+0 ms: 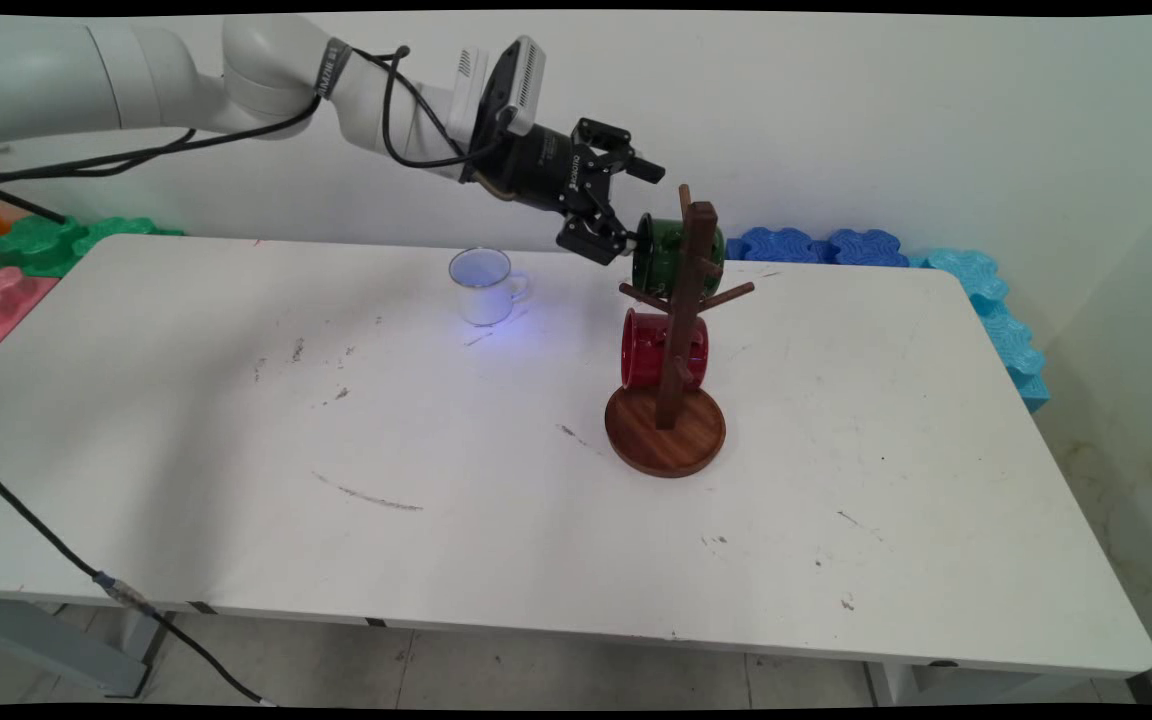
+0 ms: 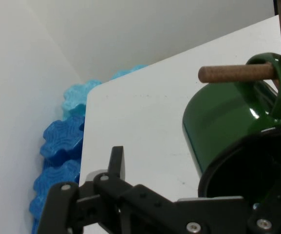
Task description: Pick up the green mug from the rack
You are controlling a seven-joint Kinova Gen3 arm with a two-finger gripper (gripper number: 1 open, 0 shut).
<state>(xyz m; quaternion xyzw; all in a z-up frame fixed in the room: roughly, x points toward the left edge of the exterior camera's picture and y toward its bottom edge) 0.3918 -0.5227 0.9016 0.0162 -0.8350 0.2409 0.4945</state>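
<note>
Only the hand view shows us a peg [image 2: 237, 73] through the green mug [image 2: 218, 122] handle; our gripper [image 1: 626, 210] is spread wide – one finger at its rim. Left of the mug tree [image 1: 671, 400], bare table [image 1: 336, 450] – a white mug [image 1: 483, 285] apart.

Standing on the table [image 1: 836, 480] right of centre: a mug tree [image 1: 671, 400], round base down, post upright. Hanging from an upper peg [image 2: 235, 73] by its handle, on the post's left: one mug [image 1: 661, 258], lying sideways. Directly below, on a lower peg and above the base: a second mug [image 1: 648, 348], likewise sideways. Just left of the upper mug, at its mouth: the gripper [image 1: 626, 210], reaching in from the upper left. Farther left, upright on the table and well apart from the tree: a third mug [image 1: 483, 285]. Behind the table along the wall, at both far corners: foam mats [image 1: 816, 245].
</note>
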